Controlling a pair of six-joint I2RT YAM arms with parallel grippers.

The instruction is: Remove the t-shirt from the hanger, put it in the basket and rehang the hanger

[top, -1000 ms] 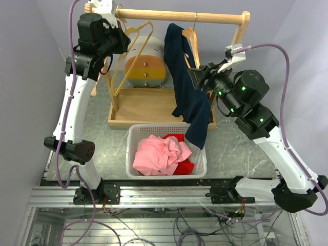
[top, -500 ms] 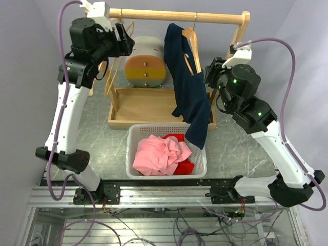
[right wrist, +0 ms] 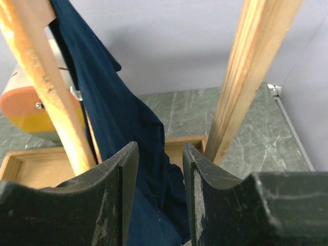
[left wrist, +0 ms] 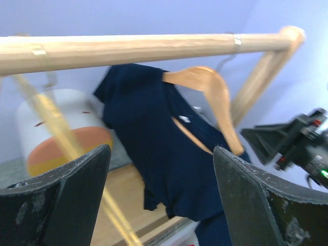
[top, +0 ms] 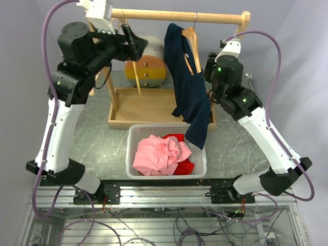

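left claw: wide open, nothing betw the fingers. Up at the left end of the rail, touching nothing afaict.
right claw: jaws only a narrow gap apart. Navy cloth shows in the gap from the wrist cam, but can't tell if it's actually pinching it or just sitting in front.
t-shirt: navy, on the wooden hanger around mid rail. Bunched over the hanger's left arm; the right arm is bare wood. Hangs long, bottom end drooping over the far right corner of the basket.
shirt vs left claw: well apart, shirt is off to the claw's right, straight ahead in the wrist cam.
shirt vs right claw: just beside it. Claw is at the shirt's right edge, by the hanger's bare arm, w/ the rack's right post on its other side.
bare hanger: thin, pale, blurry, hanging by the left claw.
basket stuff: pink cloth on top, bit of red cloth under it.
behind: striped round box on the table, past the rack's wooden tray.
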